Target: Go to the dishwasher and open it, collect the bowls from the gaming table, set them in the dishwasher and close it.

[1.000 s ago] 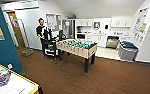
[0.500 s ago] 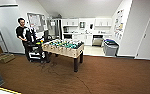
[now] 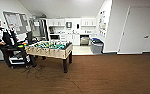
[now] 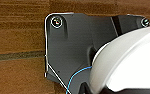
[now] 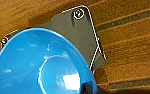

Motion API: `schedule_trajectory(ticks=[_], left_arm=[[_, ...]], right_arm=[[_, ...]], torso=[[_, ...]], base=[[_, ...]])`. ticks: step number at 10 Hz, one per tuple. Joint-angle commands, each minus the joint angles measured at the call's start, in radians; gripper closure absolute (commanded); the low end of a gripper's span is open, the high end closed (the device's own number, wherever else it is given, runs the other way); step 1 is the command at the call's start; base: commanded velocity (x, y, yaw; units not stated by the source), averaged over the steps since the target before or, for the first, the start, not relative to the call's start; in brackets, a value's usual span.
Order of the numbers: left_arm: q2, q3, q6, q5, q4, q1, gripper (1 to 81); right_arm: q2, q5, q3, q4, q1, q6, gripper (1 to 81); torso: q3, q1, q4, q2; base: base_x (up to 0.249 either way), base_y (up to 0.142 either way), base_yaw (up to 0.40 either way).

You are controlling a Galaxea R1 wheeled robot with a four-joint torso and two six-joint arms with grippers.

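The gaming table [image 3: 50, 49], with its green field and light wood sides, stands left of the middle in the head view, a few metres ahead. Far behind it, in the kitchen, the steel-fronted dishwasher [image 3: 84, 40] sits under the counter; from here I cannot tell how its door stands. A white bowl [image 4: 126, 62] hangs close above the wooden floor in the left wrist view, with my left gripper [image 4: 108, 90] shut on its rim. A blue bowl [image 5: 41, 65] shows the same way in the right wrist view, with my right gripper [image 5: 88, 88] shut on its edge.
A person [image 3: 1, 40] with a control rig on a cart [image 3: 17, 58] stands at the far left beside the table. A grey bin with a blue top [image 3: 96, 46] stands at the kitchen's right. Cables [image 3: 53, 76] lie on the brown floor. A white door [image 3: 138, 30] is on the right.
The whole head picture has slid left, so the camera has turned right. The table and the person now sit further left in it. Both bowls stay held.
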Motion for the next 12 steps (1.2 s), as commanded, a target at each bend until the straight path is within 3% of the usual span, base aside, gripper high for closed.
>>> schedule_trajectory(ticks=[1, 2, 12], left_arm=[[-0.011, -0.002, 0.007, 0.036, 0.007, -0.043, 81.1], [-0.014, -0.002, 0.007, 0.035, 0.004, -0.043, 81.1], [-0.015, -0.002, 0.007, 0.035, 0.001, -0.042, 81.1]], right_arm=[[-0.024, -0.053, -0.003, -0.012, 0.030, 0.001, 81.1], [-0.024, -0.053, -0.004, -0.012, 0.030, 0.001, 81.1], [-0.021, -0.053, -0.002, -0.012, 0.035, -0.002, 81.1]], torso=[[0.000, 0.000, 0.000, 0.000], [0.000, 0.000, 0.000, 0.000], [0.000, 0.000, 0.000, 0.000]], base=[[0.000, 0.000, -0.396], [0.000, 0.000, -0.341], [0.000, 0.000, 0.000]])
